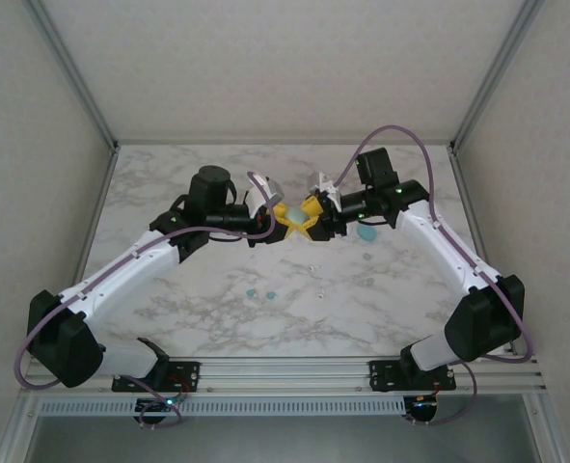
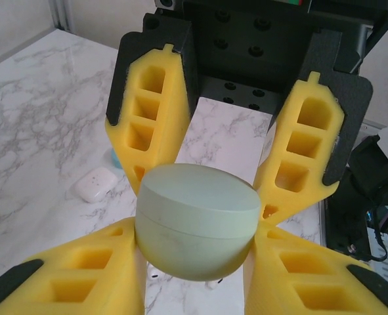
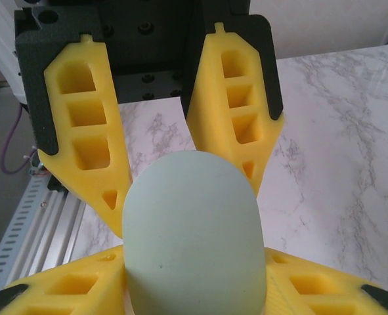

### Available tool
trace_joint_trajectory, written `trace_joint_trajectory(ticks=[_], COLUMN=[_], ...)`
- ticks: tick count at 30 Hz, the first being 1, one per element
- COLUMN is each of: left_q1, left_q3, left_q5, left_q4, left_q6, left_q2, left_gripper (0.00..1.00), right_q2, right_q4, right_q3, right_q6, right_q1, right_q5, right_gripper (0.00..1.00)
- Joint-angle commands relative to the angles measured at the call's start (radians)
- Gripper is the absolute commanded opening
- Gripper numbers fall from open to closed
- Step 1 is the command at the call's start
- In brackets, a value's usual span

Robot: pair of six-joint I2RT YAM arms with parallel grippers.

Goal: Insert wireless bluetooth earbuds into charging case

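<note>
Site: marble tabletop (image 1: 154, 178). Two arms reach in from the near edge and meet over the middle, a little toward the far side.

Case: pale green case (image 2: 197, 223), rounded, with the lid down on a thin seam. It is held off the tabletop, between the tips of both hands.

Left hand (image 1: 285, 214): in its own wrist view the yellow fingers (image 2: 82, 269) press on both sides of the pale green case, pinching it. The jaws are partly closed around its body.

Right hand (image 1: 313, 214): it faces the left hand, with the fingertips of the two hands interleaved around the case. Its fingers (image 3: 312, 289) lie along either side of the case. Cannot tell whether they grip or only touch.

Earbuds (image 1: 271, 294): loose on the tabletop, on the near side of the hands and well apart from the held case. Two teal ones lie left of centre. Pale ones lie to the right, under the right arm. Small whitish bits lie between the two groups.

Other cases: a teal case (image 1: 366, 232) sits on the tabletop just beside the right forearm. A white case (image 2: 96, 184) lies flat on the tabletop beyond the fingers.
</note>
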Motion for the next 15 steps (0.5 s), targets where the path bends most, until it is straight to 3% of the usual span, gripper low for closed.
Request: trace_joint_trajectory(ticks=[1,9,15], left_q1=[-0.007,-0.005,-0.005], left_q3=[-0.003,-0.013,-0.008], left_q5=[-0.014,-0.026,-0.013], left_q4=[0.041,0.041,0.036], left_q6=[0.001,0.008,0.013], left_q2=[-0.031,-0.043,-0.029], left_gripper=[0.34,0.34,0.35], right_q2=[-0.020,-0.025,-0.045], right_q4=[-0.025,-0.010,0.029], right_q3=[-0.026,-0.022,-0.013], right_q6=[-0.029,-0.016,0.015], right_q1=[0.002,-0.011,-0.011], right_q5=[0.033,0.052,-0.016], right_gripper=[0.47,0.49,0.42])
